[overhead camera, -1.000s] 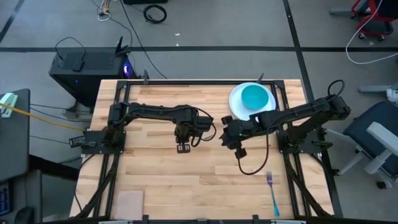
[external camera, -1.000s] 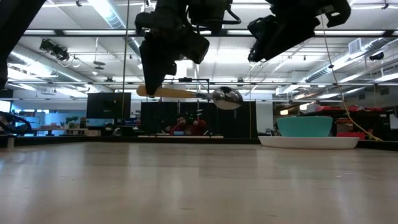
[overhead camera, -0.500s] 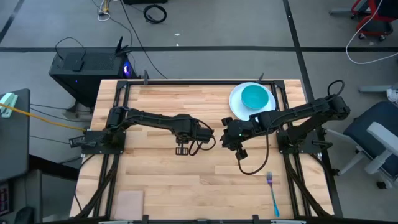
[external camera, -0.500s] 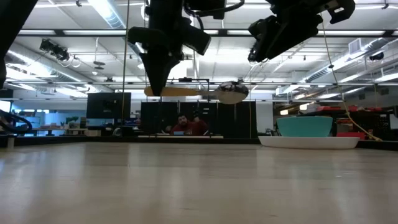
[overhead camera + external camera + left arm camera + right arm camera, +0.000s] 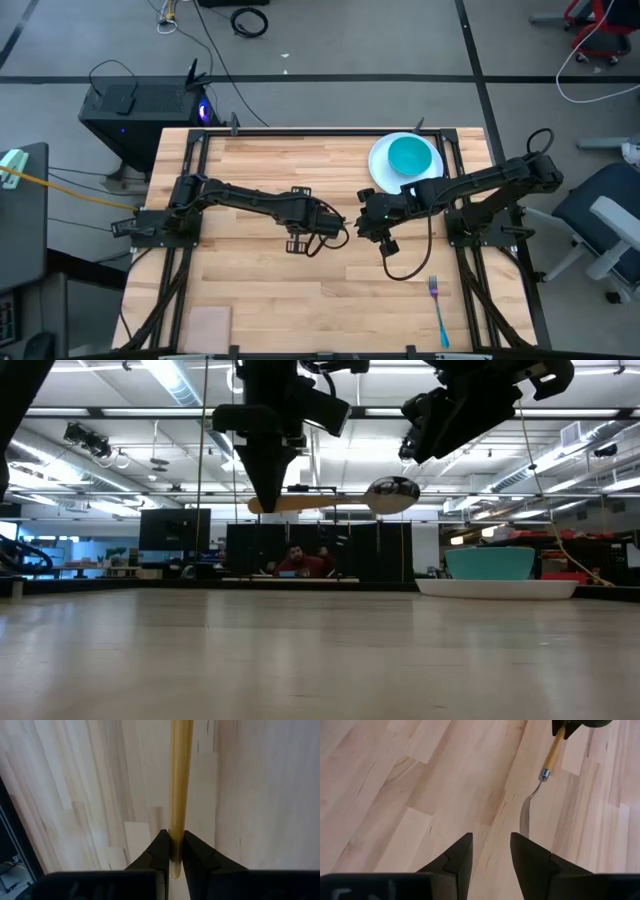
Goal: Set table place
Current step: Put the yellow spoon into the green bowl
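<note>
Left gripper [image 5: 170, 851]: mid-counter, raised; fingers clamped on the end of the spoon handle.
Spoon [image 5: 330, 500]: orange handle, metal bowl; carried level, well above the counter [image 5: 250, 290]; touches nothing else.
Spoon long axis: runs straight out from the left fingers toward the right arm; bowl end at the far tip, seen past the right fingers in the right wrist view [image 5: 525, 815].
Right gripper [image 5: 490, 851]: raised just beside the spoon's bowl end, fingers parted, holding nothing.
Nearer arm: right gripper closer to plate and fork; left alone holds the spoon.
Plate [image 5: 378, 170]: white, far right corner of the counter.
Bowl [image 5: 411, 156]: teal, sits on the plate; contents not visible.
Fork [image 5: 439, 312]: blue handle, flat near the right front edge, well apart from the plate.
Pad [image 5: 208, 326]: tan, front left corner, bare.
Judgement: spoon in transit; setting still scattered, spoon and fork not yet beside the plate.
</note>
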Action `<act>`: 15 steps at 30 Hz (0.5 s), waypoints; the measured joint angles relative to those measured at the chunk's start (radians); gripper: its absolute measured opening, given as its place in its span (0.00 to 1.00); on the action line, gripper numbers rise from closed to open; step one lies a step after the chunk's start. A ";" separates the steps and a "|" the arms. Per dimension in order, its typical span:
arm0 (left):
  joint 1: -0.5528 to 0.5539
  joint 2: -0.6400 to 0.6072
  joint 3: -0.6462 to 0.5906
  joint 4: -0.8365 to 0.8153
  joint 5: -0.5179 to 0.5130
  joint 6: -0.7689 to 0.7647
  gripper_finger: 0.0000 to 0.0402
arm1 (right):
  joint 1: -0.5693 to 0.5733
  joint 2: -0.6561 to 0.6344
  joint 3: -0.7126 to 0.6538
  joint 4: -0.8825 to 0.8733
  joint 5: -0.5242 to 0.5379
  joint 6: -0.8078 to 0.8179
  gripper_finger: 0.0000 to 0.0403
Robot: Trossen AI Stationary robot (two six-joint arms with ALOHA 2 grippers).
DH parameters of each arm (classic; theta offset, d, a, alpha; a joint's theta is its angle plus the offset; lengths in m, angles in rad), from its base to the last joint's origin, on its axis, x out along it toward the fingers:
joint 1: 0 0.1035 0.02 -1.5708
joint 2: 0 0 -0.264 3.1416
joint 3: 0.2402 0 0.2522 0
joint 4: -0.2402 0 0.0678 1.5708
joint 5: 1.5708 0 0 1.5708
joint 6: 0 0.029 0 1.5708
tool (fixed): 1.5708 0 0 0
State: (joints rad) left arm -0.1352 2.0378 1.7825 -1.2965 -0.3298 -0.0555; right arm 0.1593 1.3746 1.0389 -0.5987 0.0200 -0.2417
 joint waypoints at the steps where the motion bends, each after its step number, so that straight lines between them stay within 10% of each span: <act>1: 0.000 -0.002 0.000 0.001 0.000 0.000 0.10 | 0.000 0.000 0.000 0.000 0.000 0.000 0.35; 15: -0.025 -0.021 0.000 0.034 -0.003 -0.004 0.10 | 0.000 0.000 0.000 0.000 0.001 -0.017 0.35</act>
State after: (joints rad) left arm -0.1603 2.0171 1.7821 -1.2625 -0.3332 -0.0597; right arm 0.1593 1.3743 1.0386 -0.5983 0.0211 -0.2590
